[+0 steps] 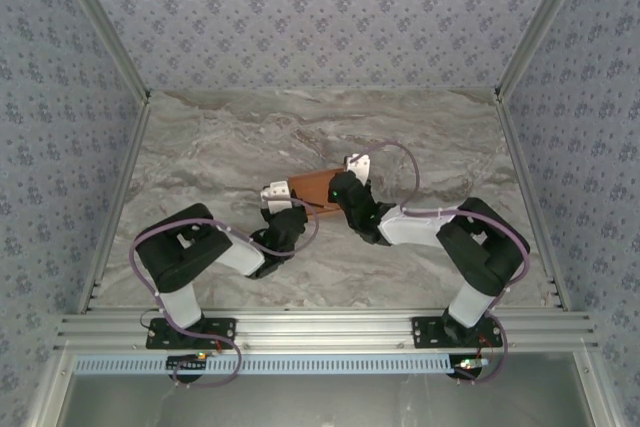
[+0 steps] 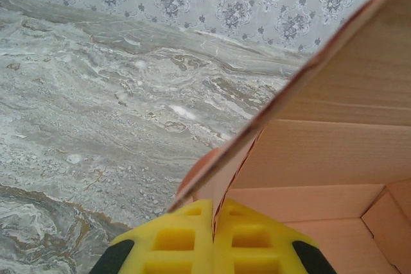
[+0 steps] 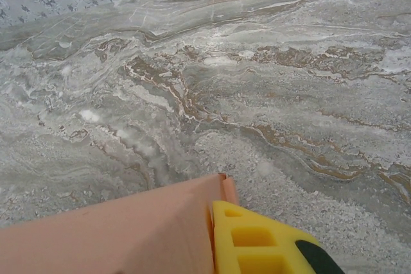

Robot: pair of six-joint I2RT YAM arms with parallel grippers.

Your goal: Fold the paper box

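At the counter point(image 1: 220, 147) centre, left pincer point(image 2: 213, 235) and right pincer point(image 3: 214, 229) each clench a paper box point(image 1: 312, 187) wall; squeeze creases squarely without tearing.

Soft, even light from above keeps the worktop point(image 1: 250, 137) bright with only faint shadows, while the close yellow tool pads point(image 2: 180, 242) look slightly blurred in the wrist views.
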